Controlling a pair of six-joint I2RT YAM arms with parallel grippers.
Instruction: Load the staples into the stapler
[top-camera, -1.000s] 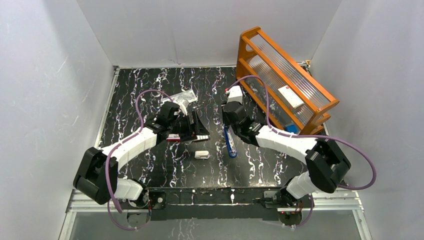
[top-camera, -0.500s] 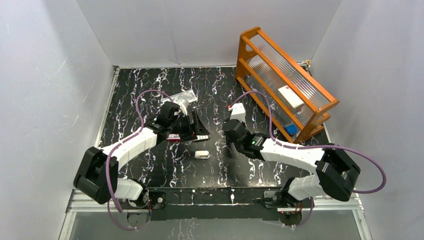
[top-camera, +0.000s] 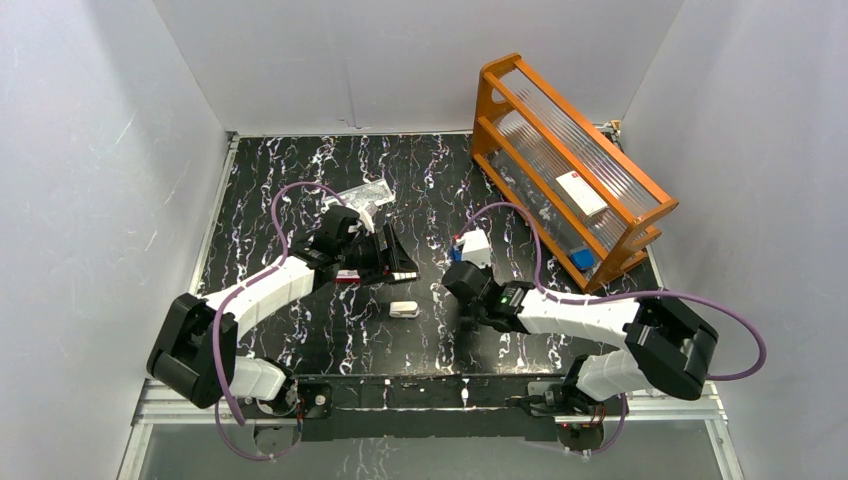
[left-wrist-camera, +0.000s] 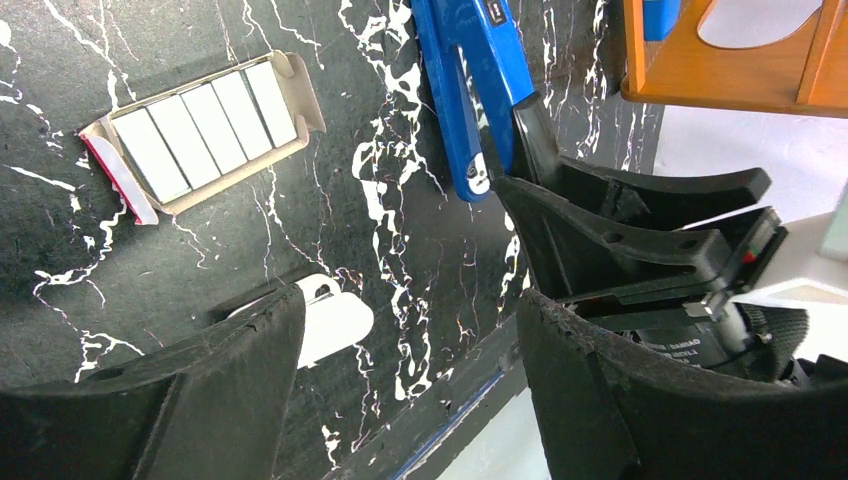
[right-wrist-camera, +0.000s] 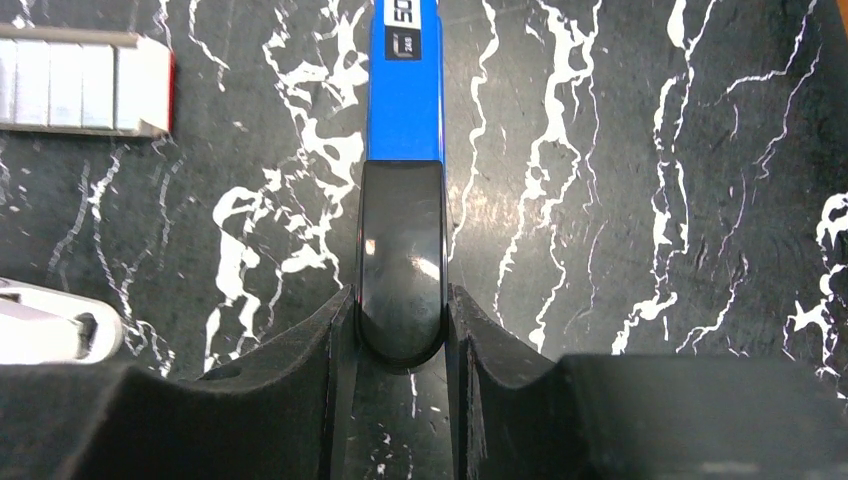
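Black marble-patterned surface (top-camera: 420, 180) veined in white, boxed by plain white walls, with an orange wooden rack (top-camera: 481, 100) of ribbed clear shelves at the far right. Lying flat near the middle: small bright blue stapler (right-wrist-camera: 405, 90) with a glossy black front end, mostly hidden under the right arm from above. Right gripper (right-wrist-camera: 400, 335) closed on that black front end, 1 finger pressed to each side. Off to the left of it, apart: flat grey metallic staples (left-wrist-camera: 205, 120), 5 strips side by side in an open cardboard tray (left-wrist-camera: 300, 88) with a red edge. Left gripper (left-wrist-camera: 400, 390) spread wide above the surface, nothing between its fingers. Small white oblong gadget (left-wrist-camera: 335, 320) on the surface near the tray, partly behind 1 finger of the left gripper in its wrist view.
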